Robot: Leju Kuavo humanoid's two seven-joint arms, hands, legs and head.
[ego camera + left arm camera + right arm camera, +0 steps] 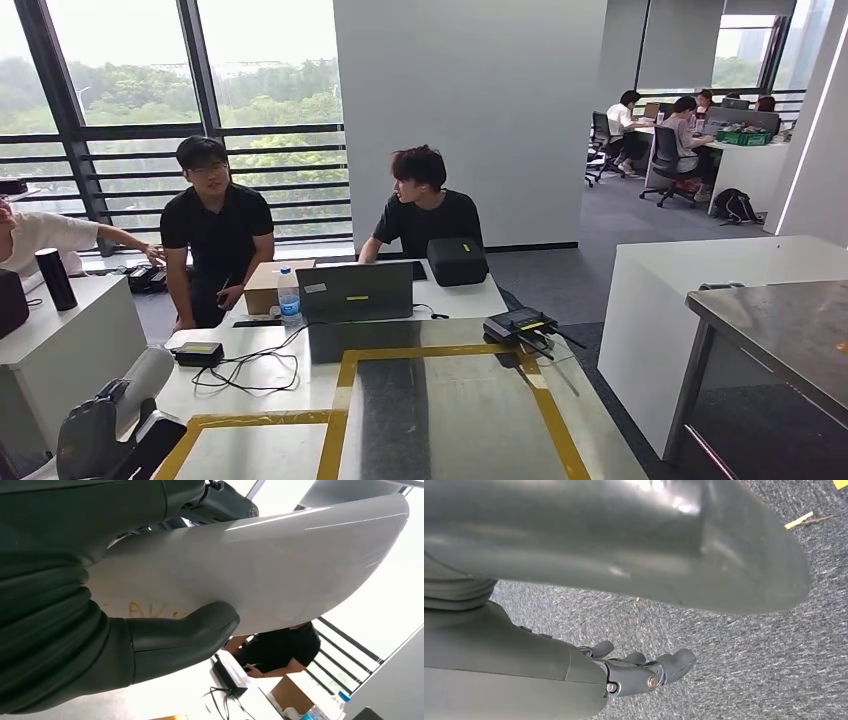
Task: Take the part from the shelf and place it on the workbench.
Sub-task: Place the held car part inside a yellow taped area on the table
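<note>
Workbench [450, 420]: a pale, glossy top directly ahead of the robot, with a rectangle marked on it in yellow tape [345, 400]. I take the taped rectangle to be the drop zone. Its near-left corner lies closest to the loaded arm.

Part [275, 565]: a large white shell, smooth and shiny, gently curved and tapering to a rounded end. It looks like hard plastic or painted sheet. Faint orange lettering shows near the grip. The part is off the shelf and carried at the near-left corner of the workbench, not yet resting on it. In the head view its long axis rises from the hand and points forward, toward the far edge. The taped zone lies ahead and to the right of it, so the coming move looks like a reach forward and inward.

Left hand [75, 630]: grasping the part, with the thick grey thumb [185, 632] pressed flat on the white face and the dark fingers wrapped behind. This is the nearer hand and the only loaded one.

Right hand [644, 672]: hanging over grey speckled carpet [749, 655], fingers loosely extended, holding nothing.

Far half of the workbench: a grey laptop [355, 292], a cardboard box [265, 285], a clear water bottle [289, 297], and a black adapter [199, 353] with looped cable near the left edge. Two people sit beyond the far edge.

Risk, as judged: the smooth shell could slip under a one-sided thumb hold.
</note>
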